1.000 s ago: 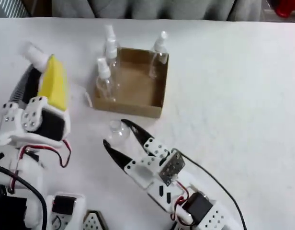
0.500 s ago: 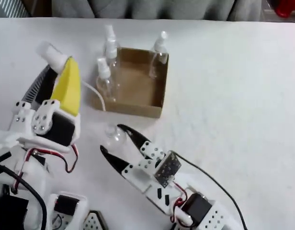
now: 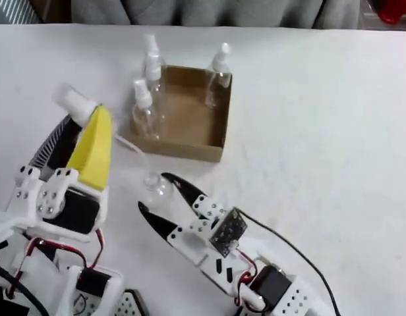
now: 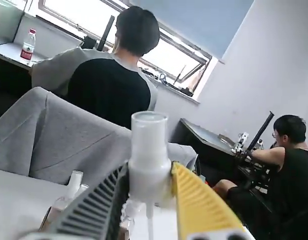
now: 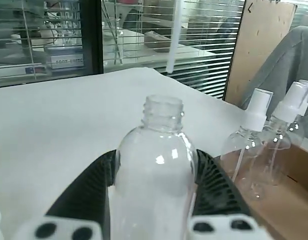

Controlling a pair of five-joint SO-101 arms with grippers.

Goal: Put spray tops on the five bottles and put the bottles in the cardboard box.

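White table (image 3: 321, 99), grey seat (image 4: 54, 135) behind. My left hand (image 4: 149, 172) pinches one top (image 4: 149, 142); my right hand (image 5: 155, 160) hugs one open bottle (image 5: 155, 185). Just past it, four topped bottles (image 3: 145, 113) stand at one box (image 3: 190, 148).

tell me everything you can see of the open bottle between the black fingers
The bottle is small and clear, plastic by its look, seemingly empty, with a rounded body and a threaded neck, open, no top on it. It is upright, clamped between the black fingers of the right hand, over the white table just on the near side of the cardboard box.
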